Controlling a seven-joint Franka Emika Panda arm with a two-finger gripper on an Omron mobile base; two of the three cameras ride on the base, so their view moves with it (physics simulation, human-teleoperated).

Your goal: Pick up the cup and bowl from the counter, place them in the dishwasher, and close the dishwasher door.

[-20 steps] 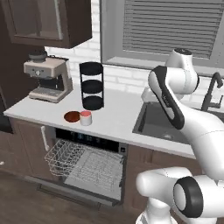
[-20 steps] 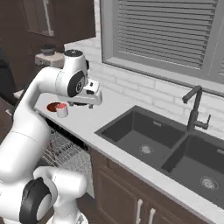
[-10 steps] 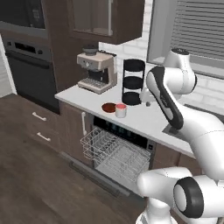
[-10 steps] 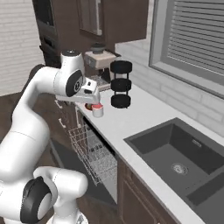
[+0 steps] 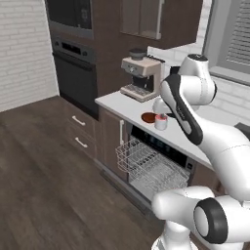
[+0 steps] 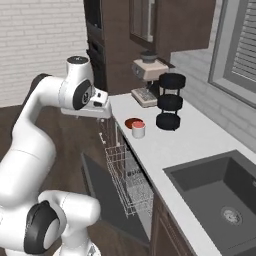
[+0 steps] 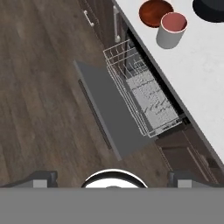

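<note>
The white cup [image 6: 138, 129] with its salmon-red inside stands upright on the pale counter [image 6: 200, 140], touching or nearly touching the dark red-brown bowl [image 6: 132, 122] beside it. Both also show in the left base view, cup [image 5: 160, 122] and bowl [image 5: 148, 117], and at the top of the hand view, cup [image 7: 173, 30] and bowl [image 7: 155, 12]. Below them the dishwasher door [image 7: 105, 109] lies folded down and a white wire rack [image 7: 142, 94] is pulled out. My gripper [image 6: 95, 112] hangs open and empty off the counter's edge, high above the door, with fingertips [image 7: 41, 177] spread wide.
A black three-tier stand [image 6: 170, 101] stands behind the cup, with a coffee machine [image 5: 140, 75] further along. A black wall oven [image 5: 73, 73] fills the tall cabinet at the counter's end. The dark sink [image 6: 225, 195] is set into the counter nearer my base. Wooden floor [image 7: 39, 87] spreads beside the door.
The whole picture has shifted: the base has moved, bringing the oven and floor into view. My hand has gone from above the counter to off its edge, over the open door. Cup and bowl stay put.
</note>
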